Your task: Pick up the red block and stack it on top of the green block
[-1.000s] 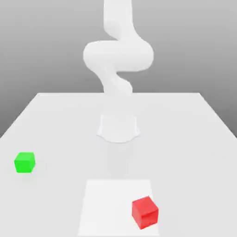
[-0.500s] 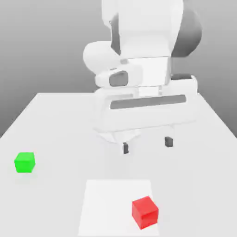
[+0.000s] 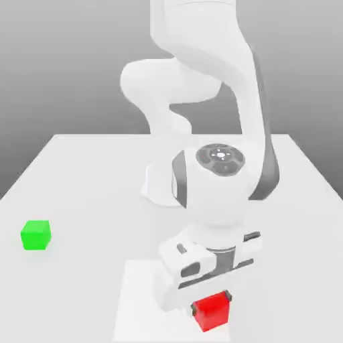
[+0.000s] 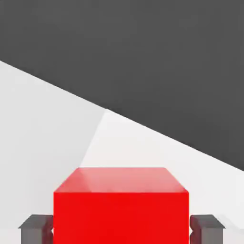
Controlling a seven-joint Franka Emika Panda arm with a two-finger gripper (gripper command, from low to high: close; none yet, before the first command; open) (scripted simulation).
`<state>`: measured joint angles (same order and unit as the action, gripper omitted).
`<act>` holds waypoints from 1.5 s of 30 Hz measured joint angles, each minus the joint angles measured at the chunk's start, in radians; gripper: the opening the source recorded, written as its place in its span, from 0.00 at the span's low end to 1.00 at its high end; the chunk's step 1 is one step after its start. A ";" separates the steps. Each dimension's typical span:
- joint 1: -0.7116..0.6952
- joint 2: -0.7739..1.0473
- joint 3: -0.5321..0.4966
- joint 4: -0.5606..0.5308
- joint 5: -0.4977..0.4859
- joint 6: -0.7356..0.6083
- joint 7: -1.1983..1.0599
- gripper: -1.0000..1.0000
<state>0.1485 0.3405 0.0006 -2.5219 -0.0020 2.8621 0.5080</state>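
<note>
red block [image 3: 212, 312] between tool [image 3: 210, 299] fingers [image 4: 36, 227]

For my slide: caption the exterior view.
Hand closed around the red block; green block sits apart on the table.

Open table [image 3: 80, 174] around green block [image 3: 35, 235]

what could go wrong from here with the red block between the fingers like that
1. The gripper has its fingers high on either side of the red block, near its top edge, so the block might slip or tilt when lifted.
2. The green block sits far off toward the exterior view's left, so a shaky grip has a long carry in which to fail.
</note>
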 joint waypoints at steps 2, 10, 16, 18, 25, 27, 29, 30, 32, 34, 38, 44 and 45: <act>0.000 0.014 0.000 0.002 -0.001 0.012 0.001 0.00; -0.033 -0.191 -0.028 -0.036 -0.021 -0.151 -0.032 0.00; -0.192 -0.272 -0.144 -0.077 -0.093 -0.174 -0.171 0.00; -0.254 -0.297 -0.171 -0.091 -0.112 -0.180 -0.223 0.00; -0.446 -0.373 -0.271 -0.141 -0.144 -0.197 -0.429 0.00; -0.495 -0.391 -0.299 -0.156 -0.144 -0.201 -0.494 0.00; -0.542 -0.407 -0.330 -0.171 -0.139 -0.203 -0.563 0.00; -0.563 -0.414 -0.345 -0.178 -0.135 -0.205 -0.598 0.00; -0.599 -0.426 -0.381 -0.194 -0.126 -0.207 -0.670 0.00; -0.629 -0.435 -0.422 -0.209 -0.114 -0.208 -0.744 0.00; -0.651 -0.424 -0.467 -0.220 -0.071 -0.196 -0.842 0.00; -0.629 -0.350 -0.468 -0.210 0.026 -0.135 -0.917 0.00; -0.627 -0.335 -0.467 -0.210 0.045 -0.122 -0.931 0.00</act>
<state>-0.4782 0.0056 -0.4660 -2.7315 0.0428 2.7399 -0.4230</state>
